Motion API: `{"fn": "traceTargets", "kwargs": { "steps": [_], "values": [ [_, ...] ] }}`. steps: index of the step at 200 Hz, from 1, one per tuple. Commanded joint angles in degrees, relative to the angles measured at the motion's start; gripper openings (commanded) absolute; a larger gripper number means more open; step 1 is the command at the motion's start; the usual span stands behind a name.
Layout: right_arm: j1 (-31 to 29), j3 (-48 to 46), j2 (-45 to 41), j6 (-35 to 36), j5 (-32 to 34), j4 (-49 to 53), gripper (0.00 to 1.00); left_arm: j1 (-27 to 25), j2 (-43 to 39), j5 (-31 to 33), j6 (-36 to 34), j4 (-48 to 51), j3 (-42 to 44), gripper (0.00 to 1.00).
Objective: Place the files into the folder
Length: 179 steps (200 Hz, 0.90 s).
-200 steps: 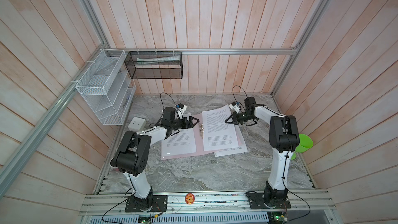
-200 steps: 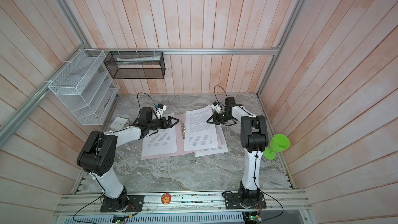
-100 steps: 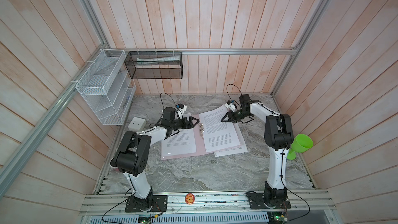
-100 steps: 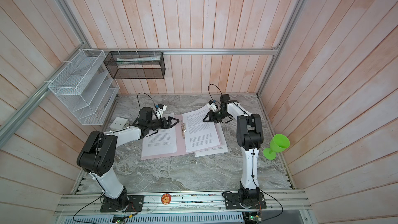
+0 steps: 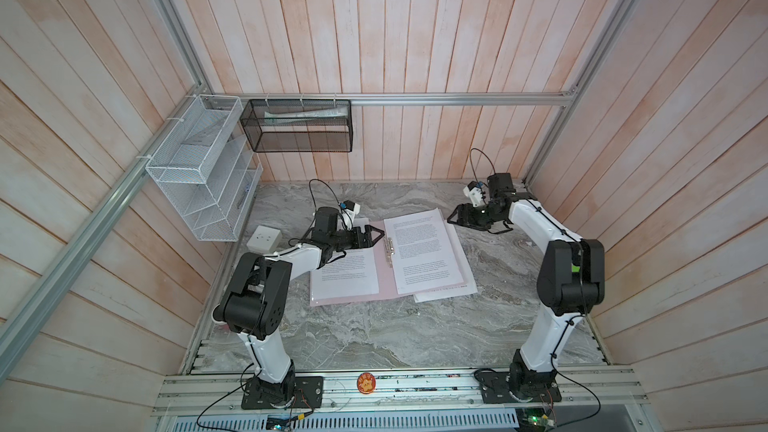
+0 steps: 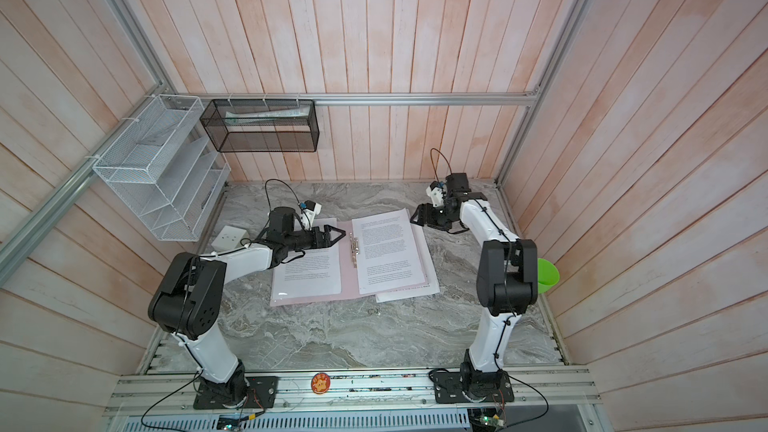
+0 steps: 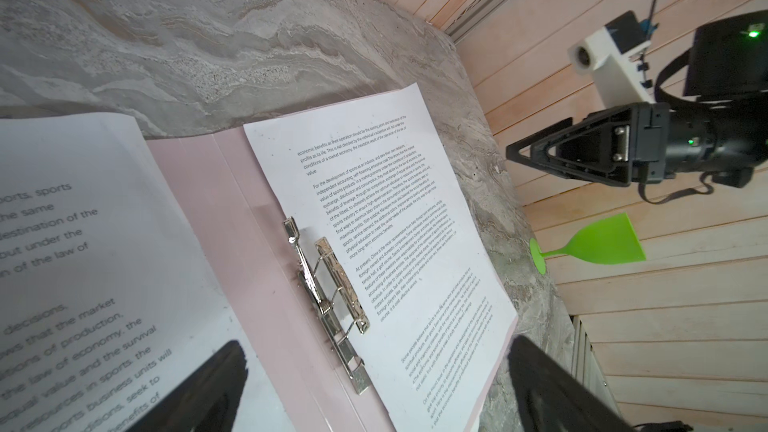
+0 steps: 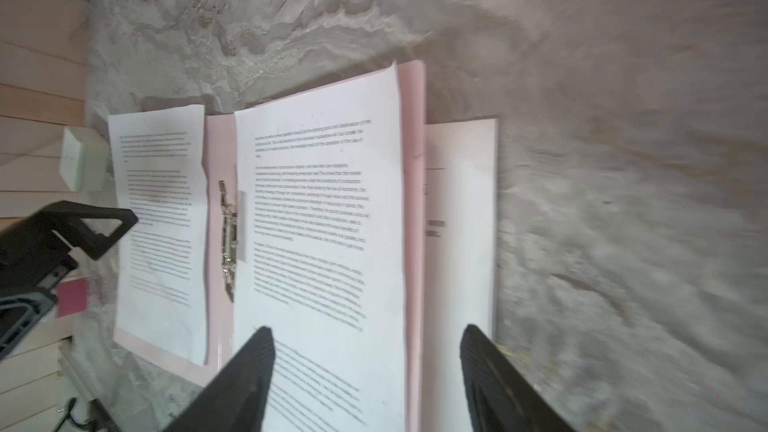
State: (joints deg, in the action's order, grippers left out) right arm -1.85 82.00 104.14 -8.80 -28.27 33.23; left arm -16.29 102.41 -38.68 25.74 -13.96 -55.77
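Pulling back since a second ago, the right claw [image 5: 454, 218] has left the far corner of the files [image 5: 424, 251], where it sat pinched shut. In both top views it now hangs just beyond that corner over bare counter [image 5: 374, 334], jaws partly apart and empty. Its arm has swung toward the back right corner, forearm sloping down to the claw; in a top view the green cup [image 6: 547, 276] shows behind the elbow. The left claw [image 5: 376, 236] has not moved. Spread wide and holding nothing, it stands low over the far edge of the folder [image 5: 384, 284], pointing at the spine, its arm reaching low over the left page. The folder lies open and flat on the counter, one printed sheet on each half and more sheets poking out past its right edge.

From the left wrist, the silver clip [image 7: 328, 288] sits on the pink spine with the right page's edge just beside it, and the right claw [image 7: 523, 151] floats clear above the counter.

From the right wrist, slightly blurred, two black fingers [image 8: 257, 367] stand apart, framing the right page, nothing between them.
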Motion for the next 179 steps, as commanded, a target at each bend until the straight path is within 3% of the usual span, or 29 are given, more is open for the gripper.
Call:
{"fn": "traceTargets", "kwargs": {
  "steps": [1, 29, 51, 107, 179],
  "values": [
    [4.75, -9.41, -3.23, -2.14, 0.59, -4.66, 0.11, -0.57, -1.6, 0.88, 1.1, -1.71, 1.36, 1.0],
    [10.9, -22.14, -6.89, -4.01, -11.17, -14.03, 0.29, -2.71, -1.04, 0.97, 2.8, -3.42, 1.13, 1.0],
    [11.34, -25.65, -7.29, -4.61, -13.56, -17.03, 0.44, -4.0, -0.14, 0.3, 3.44, -4.2, 1.36, 1.0],
    [11.95, -30.55, -4.38, -6.21, -15.88, -22.17, 0.44, -5.41, 0.21, -0.59, 4.94, -6.52, 4.15, 1.0],
    [11.91, -29.16, 0.1, -4.0, -18.77, -21.51, 0.4, -5.68, 0.21, -1.45, 2.65, -4.53, 5.18, 1.0]
  ]
}}
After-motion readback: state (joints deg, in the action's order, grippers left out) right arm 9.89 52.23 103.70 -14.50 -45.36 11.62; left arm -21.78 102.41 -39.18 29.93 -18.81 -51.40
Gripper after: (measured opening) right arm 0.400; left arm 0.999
